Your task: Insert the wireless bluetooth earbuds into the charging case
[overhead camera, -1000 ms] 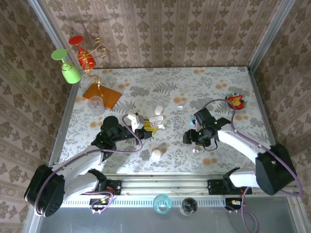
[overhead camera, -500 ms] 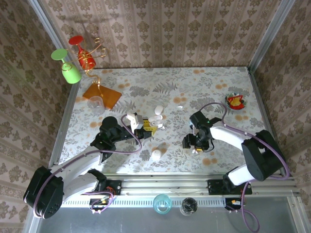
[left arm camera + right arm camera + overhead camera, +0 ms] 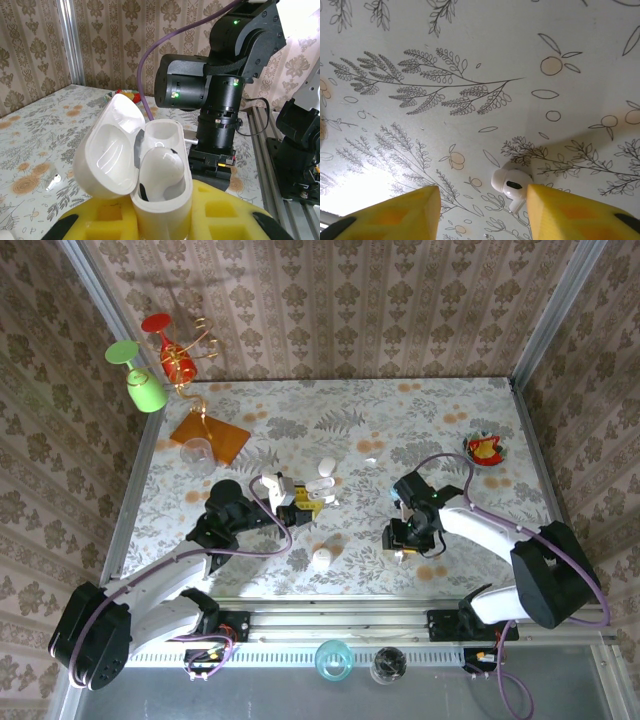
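My left gripper point(image 3: 160, 222) is shut on the white charging case point(image 3: 165, 205), holding it upright between its yellow fingers. The lid point(image 3: 107, 150) is flipped open to the left, and one white earbud point(image 3: 160, 167) sits in a socket. In the top view this case point(image 3: 318, 483) is left of centre. My right gripper point(image 3: 482, 210) points down at the table with its jaws apart. A white earbud point(image 3: 511, 185) lies on the table between them, against the right finger point(image 3: 570, 212) and well clear of the left finger. In the top view the right gripper point(image 3: 402, 540) is near the front edge.
A rounded white case point(image 3: 326, 466) lies behind the held case and another point(image 3: 321, 559) in front of it. A small white bit point(image 3: 368, 461) lies mid-table. A red-and-yellow item point(image 3: 485, 448) sits far right. An orange mat point(image 3: 209, 434), a clear glass point(image 3: 197, 452) and coloured goblets point(image 3: 140, 380) stand back left.
The right gripper has come nearer to the table's front edge over the loose earbud and its jaws have narrowed. The left arm and the case have not moved.
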Robot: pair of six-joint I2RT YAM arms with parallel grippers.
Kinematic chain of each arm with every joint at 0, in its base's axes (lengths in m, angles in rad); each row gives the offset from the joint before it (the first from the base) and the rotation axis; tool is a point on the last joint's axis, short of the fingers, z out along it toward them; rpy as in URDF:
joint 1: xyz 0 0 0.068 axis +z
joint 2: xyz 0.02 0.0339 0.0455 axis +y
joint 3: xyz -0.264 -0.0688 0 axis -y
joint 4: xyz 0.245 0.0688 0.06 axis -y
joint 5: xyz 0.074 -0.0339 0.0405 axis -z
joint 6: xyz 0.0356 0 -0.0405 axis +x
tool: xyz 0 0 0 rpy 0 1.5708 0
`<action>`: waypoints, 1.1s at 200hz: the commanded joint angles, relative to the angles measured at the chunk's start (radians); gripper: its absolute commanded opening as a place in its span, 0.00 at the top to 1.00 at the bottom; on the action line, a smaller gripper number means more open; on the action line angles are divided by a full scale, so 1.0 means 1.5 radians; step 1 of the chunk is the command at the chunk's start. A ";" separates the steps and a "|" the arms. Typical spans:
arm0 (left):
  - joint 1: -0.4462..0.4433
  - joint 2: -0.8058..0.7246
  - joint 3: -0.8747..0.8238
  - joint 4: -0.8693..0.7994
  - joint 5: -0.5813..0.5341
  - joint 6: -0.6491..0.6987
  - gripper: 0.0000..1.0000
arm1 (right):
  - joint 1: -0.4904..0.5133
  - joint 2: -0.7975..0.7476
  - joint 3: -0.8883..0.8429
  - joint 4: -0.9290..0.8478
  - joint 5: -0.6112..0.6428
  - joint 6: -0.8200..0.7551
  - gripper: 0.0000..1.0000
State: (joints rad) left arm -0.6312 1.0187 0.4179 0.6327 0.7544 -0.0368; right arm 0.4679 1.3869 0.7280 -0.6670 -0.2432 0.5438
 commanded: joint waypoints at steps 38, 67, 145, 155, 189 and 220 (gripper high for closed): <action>0.004 -0.014 -0.010 0.008 -0.002 0.006 0.90 | -0.024 0.034 -0.001 -0.021 0.005 -0.019 0.61; 0.004 -0.010 -0.009 0.011 0.000 0.007 0.90 | -0.030 0.044 -0.013 -0.007 0.000 -0.020 0.65; 0.003 0.004 -0.007 0.023 0.003 0.004 0.90 | -0.034 0.044 -0.042 0.020 -0.017 -0.002 0.72; 0.003 0.007 -0.006 0.025 0.008 0.004 0.90 | -0.034 0.044 -0.046 0.025 -0.019 0.002 0.74; 0.003 0.010 -0.004 0.027 0.009 0.004 0.90 | -0.034 0.025 -0.055 0.033 -0.009 0.014 0.78; 0.003 0.011 -0.001 0.027 0.009 0.005 0.90 | -0.033 -0.024 -0.061 0.052 0.003 0.022 0.78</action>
State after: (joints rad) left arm -0.6312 1.0332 0.4114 0.6369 0.7547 -0.0368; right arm 0.4149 1.4048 0.6624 -0.6094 -0.2661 0.5545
